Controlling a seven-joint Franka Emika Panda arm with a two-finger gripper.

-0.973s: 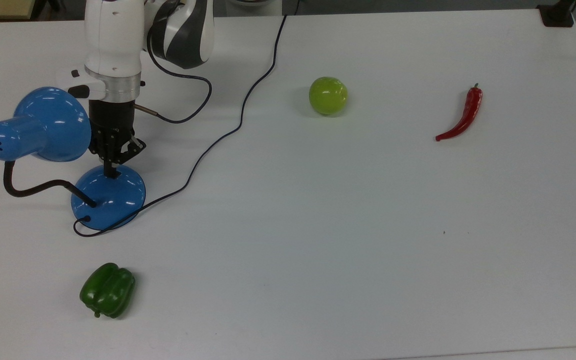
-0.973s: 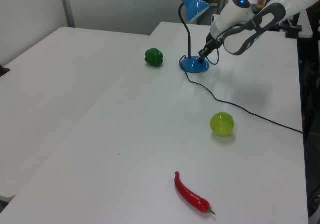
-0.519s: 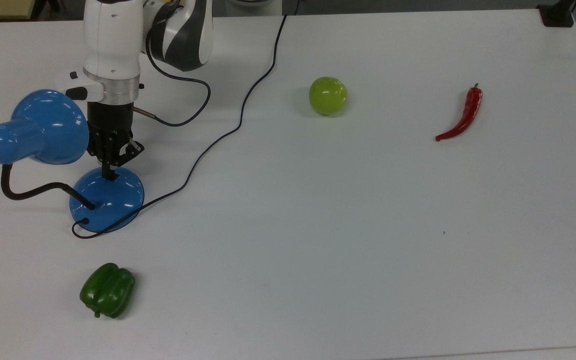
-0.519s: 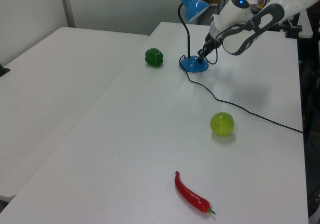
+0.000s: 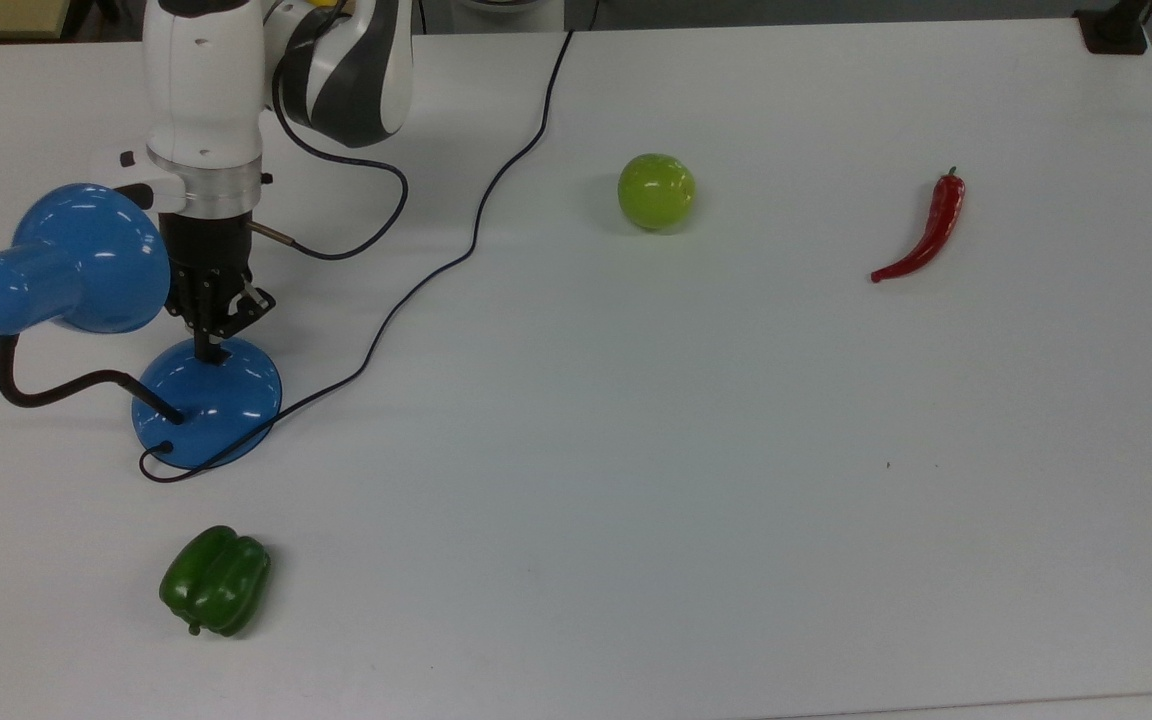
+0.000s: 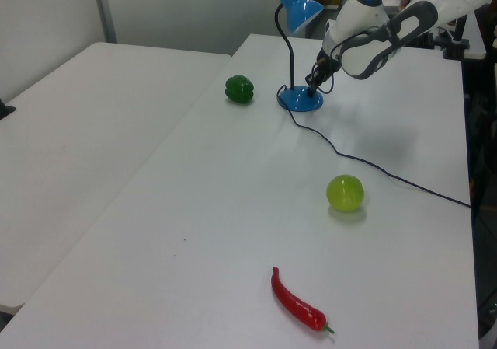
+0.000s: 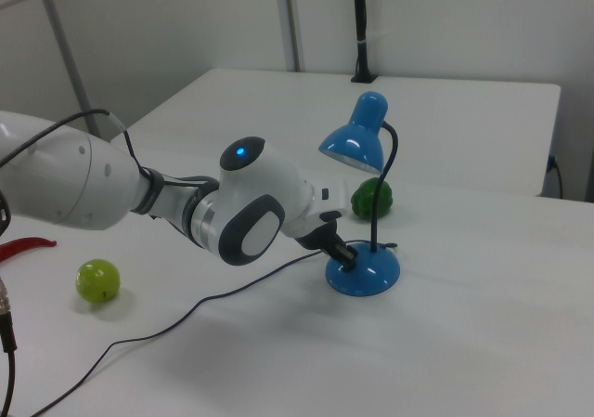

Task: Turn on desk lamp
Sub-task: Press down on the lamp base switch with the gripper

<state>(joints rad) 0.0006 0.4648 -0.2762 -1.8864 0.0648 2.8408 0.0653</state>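
The desk lamp stands at the top view's left: its round blue base (image 5: pixel 226 410) is on the white table, and a black gooseneck (image 5: pixel 46 385) bends up to the blue shade (image 5: pixel 76 260). My gripper (image 5: pixel 208 350) points down with its fingers shut together, and the tip touches the far edge of the base. In the left view the gripper (image 6: pixel 312 91) meets the base (image 6: pixel 299 100) below the shade (image 6: pixel 297 5). In the right view the gripper (image 7: pixel 348 259) presses on the base (image 7: pixel 371 273) beneath the shade (image 7: pixel 357 143).
The lamp's black cord (image 5: pixel 436 280) runs from the base to the table's far edge. A green bell pepper (image 5: pixel 215 580) lies in front of the lamp. A lime-green ball-like fruit (image 5: pixel 656 191) and a red chili (image 5: pixel 921 232) lie to the top view's right.
The gripper, arm and whole lamp have shifted slightly to the top view's left. The gripper tip has stayed on the base's edge.
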